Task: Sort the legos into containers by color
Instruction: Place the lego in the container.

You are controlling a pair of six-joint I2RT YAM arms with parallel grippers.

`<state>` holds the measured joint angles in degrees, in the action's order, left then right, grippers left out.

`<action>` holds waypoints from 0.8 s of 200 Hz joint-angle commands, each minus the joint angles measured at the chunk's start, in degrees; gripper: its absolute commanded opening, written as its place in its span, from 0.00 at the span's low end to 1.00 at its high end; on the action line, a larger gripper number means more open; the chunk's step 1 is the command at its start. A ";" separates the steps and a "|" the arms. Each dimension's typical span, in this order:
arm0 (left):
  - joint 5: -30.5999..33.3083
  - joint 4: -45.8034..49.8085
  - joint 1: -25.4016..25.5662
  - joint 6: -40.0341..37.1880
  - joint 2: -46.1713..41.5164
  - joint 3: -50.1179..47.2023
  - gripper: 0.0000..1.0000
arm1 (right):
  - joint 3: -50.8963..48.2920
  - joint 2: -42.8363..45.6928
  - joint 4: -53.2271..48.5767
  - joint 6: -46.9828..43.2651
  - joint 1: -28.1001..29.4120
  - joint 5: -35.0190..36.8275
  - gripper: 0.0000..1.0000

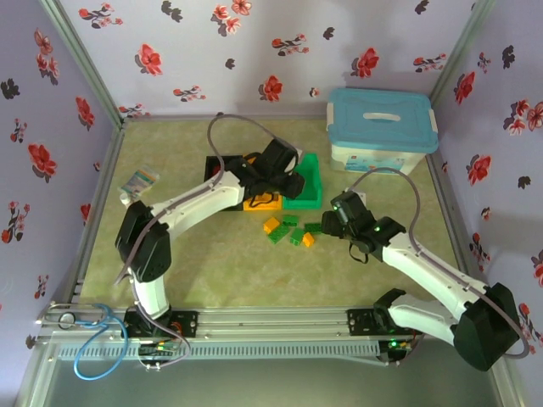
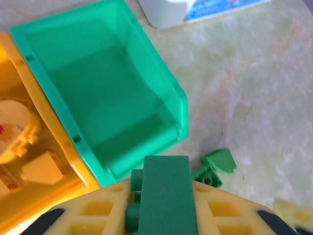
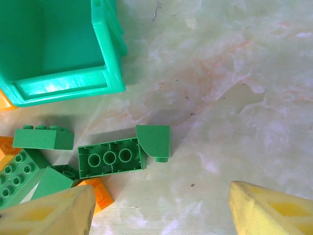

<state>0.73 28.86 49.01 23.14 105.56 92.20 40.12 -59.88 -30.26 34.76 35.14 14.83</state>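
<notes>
Marbled tabletop (image 3: 234,73), left gripper (image 2: 164,215) pinching green brick (image 2: 166,186), long axis pointing at green bin (image 2: 98,98), seemingly empty, right gripper (image 3: 161,205) spread

High fixed view over whole table (image 1: 212,263), both wrist views close, downward, sharing green bin (image 3: 63,87)

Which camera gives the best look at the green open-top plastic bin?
The left wrist view: the green open-top plastic bin lies close below, inside plainly seen. The right wrist view catches one corner; in the top view the left arm partly hides it.
</notes>
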 commanded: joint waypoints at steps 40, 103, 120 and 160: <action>-3.04 6.07 -2.76 -2.17 12.22 15.49 0.24 | -1.36 3.91 -1.57 1.63 -0.42 0.46 0.72; 0.92 4.36 -3.84 0.94 13.48 18.67 0.63 | -1.92 4.96 -1.58 1.86 -0.42 0.16 0.72; 2.99 3.67 -3.84 1.04 12.30 17.05 0.66 | -2.28 4.83 -1.38 1.73 -0.42 -0.09 0.72; 3.27 -1.08 -3.76 1.38 5.82 7.82 0.65 | -2.99 4.18 -0.86 1.03 -0.39 -0.70 0.73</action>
<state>2.39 31.22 45.58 23.83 117.82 105.23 38.06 -55.75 -30.72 35.18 35.14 14.68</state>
